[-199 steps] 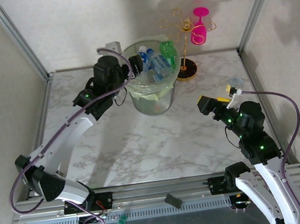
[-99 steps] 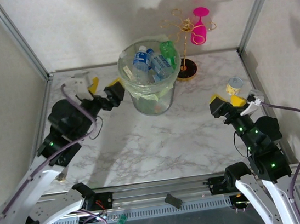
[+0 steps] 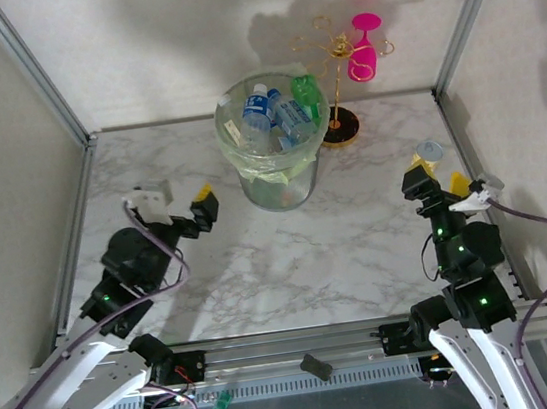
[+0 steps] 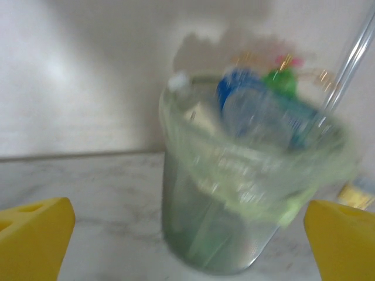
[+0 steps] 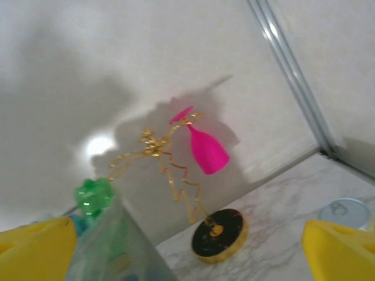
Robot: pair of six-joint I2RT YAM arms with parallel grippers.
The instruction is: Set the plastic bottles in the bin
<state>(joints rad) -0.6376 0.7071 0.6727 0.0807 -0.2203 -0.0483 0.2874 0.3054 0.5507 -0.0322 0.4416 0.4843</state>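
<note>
table [image 3: 359, 244]: white marble | walls [image 3: 132, 52]: pale | corner posts [image 3: 32, 67]: aluminium

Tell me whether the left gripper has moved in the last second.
Yes. The left gripper has drawn back from the bin's rim toward the near left and now stands open, well apart from the bin.

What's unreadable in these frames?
- Top view: how many plastic bottles are in the bin; the upper ones cover the lower.
- Left wrist view: bottle labels, smeared by motion blur.
- Right wrist view: the can, cut off by the frame's right edge.
</note>
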